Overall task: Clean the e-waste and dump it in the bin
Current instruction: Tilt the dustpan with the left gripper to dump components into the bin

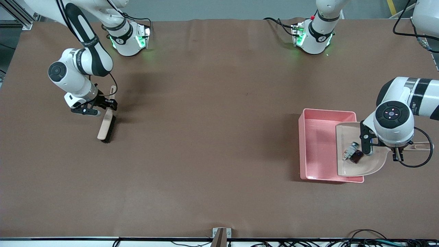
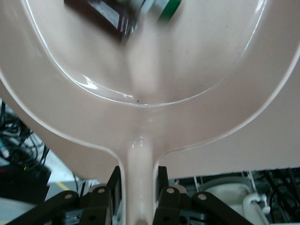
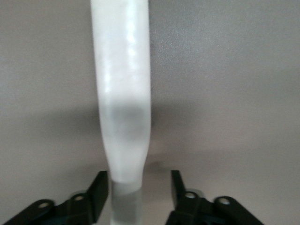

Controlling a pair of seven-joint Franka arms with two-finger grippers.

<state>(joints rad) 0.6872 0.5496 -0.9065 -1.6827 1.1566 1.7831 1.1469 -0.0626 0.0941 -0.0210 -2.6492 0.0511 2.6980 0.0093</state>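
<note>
My left gripper [image 1: 399, 150] [image 2: 138, 176] is shut on the handle of the beige dustpan [image 1: 363, 168] [image 2: 150, 61], holding the pan over the end of the pink bin [image 1: 315, 144] toward the left arm. The e-waste lies in the pan: a white-grey component [image 1: 350, 151] [image 2: 166, 7] and a dark block [image 1: 357, 157] [image 2: 101, 14]. At the right arm's end of the table, a beige brush [image 1: 105, 125] [image 3: 124, 93] lies flat. My right gripper [image 1: 104, 103] [image 3: 138, 180] stands open around its handle, one finger against it and the other apart.
The brown table cover [image 1: 205, 137] spreads between brush and bin. Both arm bases [image 1: 128, 37] [image 1: 313, 36] stand along the table edge farthest from the front camera. A small bracket [image 1: 221, 236] and cables lie along the nearest edge.
</note>
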